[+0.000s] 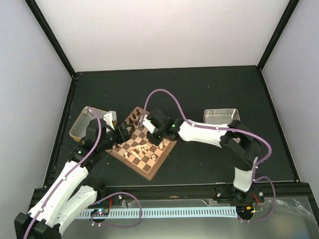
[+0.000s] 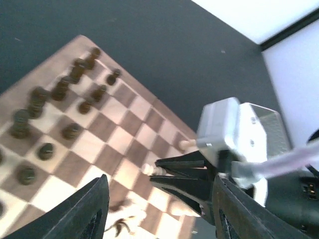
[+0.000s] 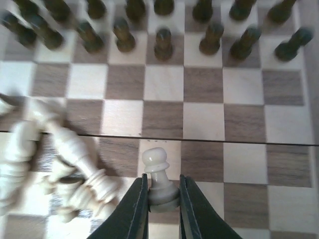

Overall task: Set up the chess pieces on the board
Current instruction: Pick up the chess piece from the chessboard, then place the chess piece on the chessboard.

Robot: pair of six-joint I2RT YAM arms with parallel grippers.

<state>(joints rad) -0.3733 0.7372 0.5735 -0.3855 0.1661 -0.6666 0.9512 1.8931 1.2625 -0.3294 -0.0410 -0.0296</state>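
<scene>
The board (image 1: 152, 174) lies at the table's middle, turned like a diamond. Dark chess pieces (image 3: 163, 41) stand in two rows along its far side. Several cream chess pieces (image 3: 60, 159) lie toppled in a heap on the near squares. My right gripper (image 3: 163, 196) is shut on the base of an upright cream pawn (image 3: 157, 169), next to that heap. My left gripper (image 2: 159, 180) hangs open above the board with nothing between its fingers, close to the right gripper (image 2: 158, 168) and its pawn (image 2: 149, 170). Both grippers meet over the board (image 1: 141, 131).
A gold-tan tray (image 1: 81, 124) stands left of the board, beside the left arm. A silvery metal tray (image 1: 220, 116) stands to the right, behind the right arm. A purple cable (image 1: 164, 94) loops above the board. Black posts edge the dark table.
</scene>
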